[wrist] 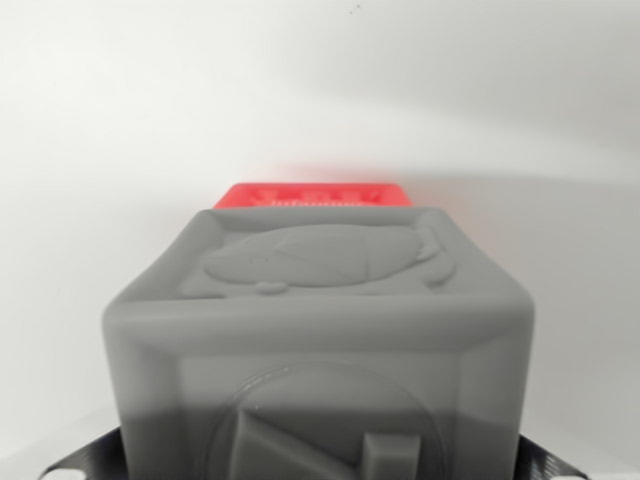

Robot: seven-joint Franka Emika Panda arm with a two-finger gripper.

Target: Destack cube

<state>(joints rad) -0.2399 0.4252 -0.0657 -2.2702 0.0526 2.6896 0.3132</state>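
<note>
From my wrist view, 1 grey cube (pixel 320 340) fills the lower middle of the frame, very close to the camera, with a raised animal relief on its upper face and a round emblem on the face toward me. Just behind it, a red cube (pixel 312 194) shows only as a thin strip at the grey one's far edge. I can't tell whether the 2 are touching or which sits on which. The white worktop (pixel 110 130) spreads around them.

I see dark corners at the bottom edge, parts of the tool: its fingers are on either side of the grey cube and have hold of it.

My worry: if the grip is shallow or off-centre, the grey cube could twist or slip, or drag the red one along.

No containers are in view.
</note>
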